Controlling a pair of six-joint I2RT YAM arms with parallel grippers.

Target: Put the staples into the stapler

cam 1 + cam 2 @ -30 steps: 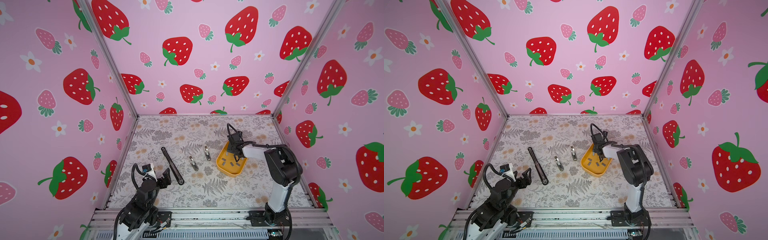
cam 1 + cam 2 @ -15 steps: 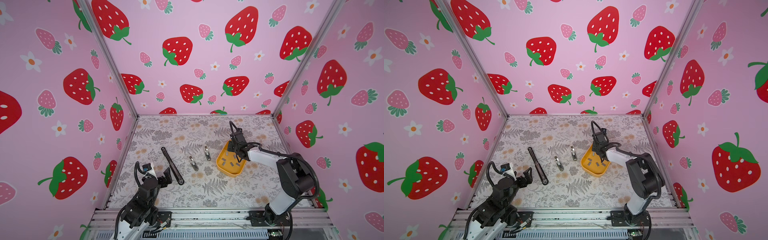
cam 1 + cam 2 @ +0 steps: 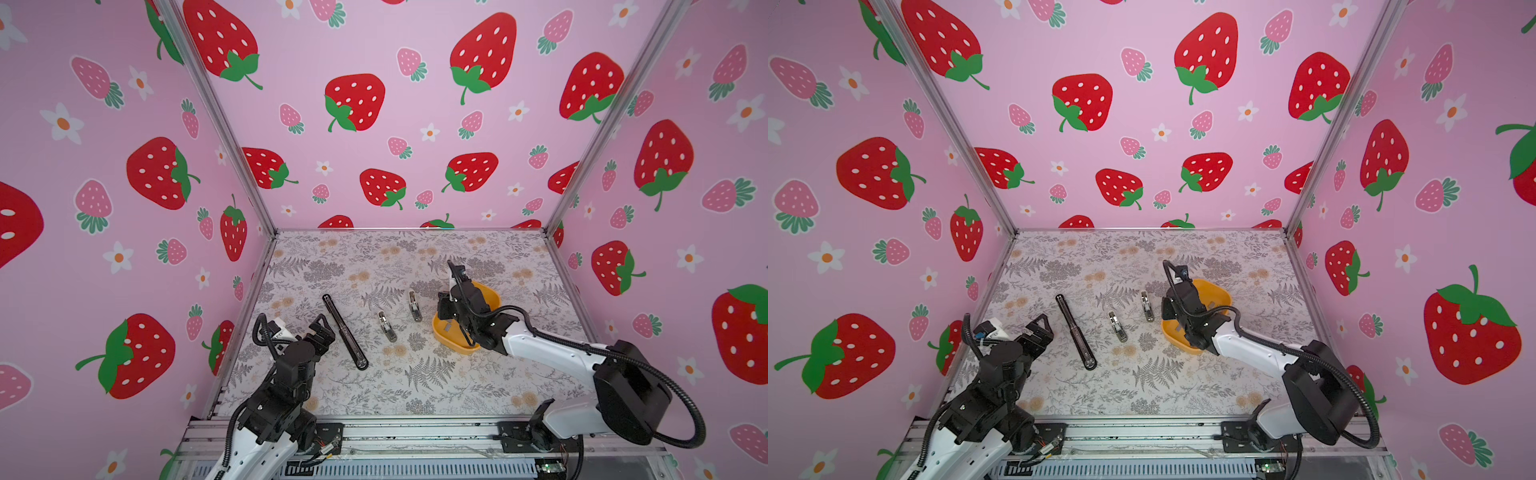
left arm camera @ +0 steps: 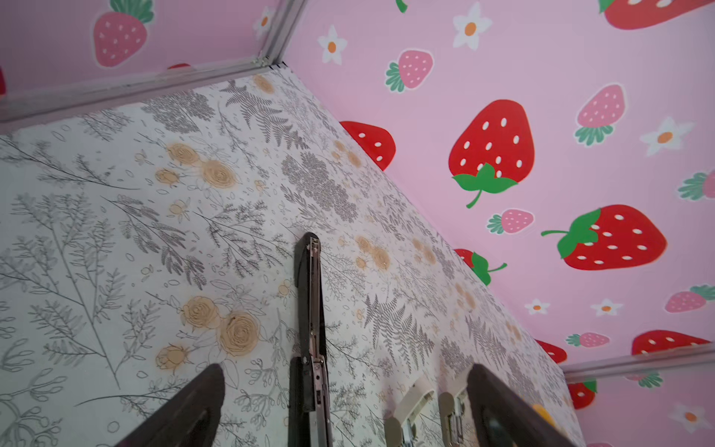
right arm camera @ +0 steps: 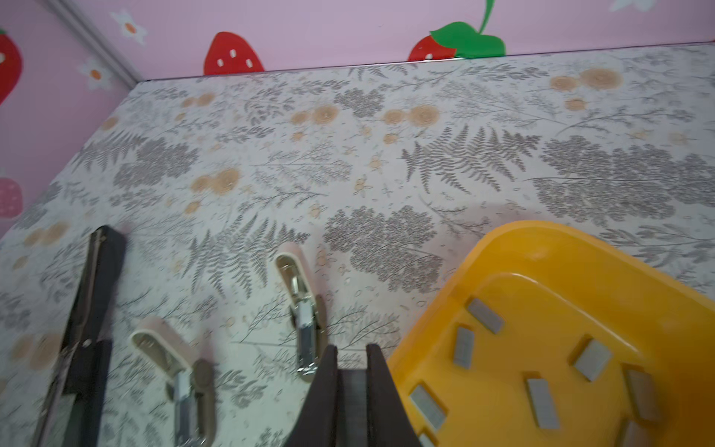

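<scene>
One black stapler (image 3: 344,331), two beige staplers (image 3: 386,326), one yellow tray (image 3: 491,296), several loose staples (image 5: 543,402) visible

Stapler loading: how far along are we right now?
Done: the black stapler lies opened out flat on the table, and the right gripper is shut on a staple strip over the edge of the yellow tray.
In hand: carrying that strip; the left gripper waits open beside the stapler.
Left: seat the strip in the stapler and close it. More strips lie in the tray.

On the bench (image 3: 415,386), the stapler (image 3: 345,330) lies left of the tray (image 3: 492,296) holding the staples (image 5: 541,402), with 2 smaller staplers (image 3: 386,327) between them.
</scene>
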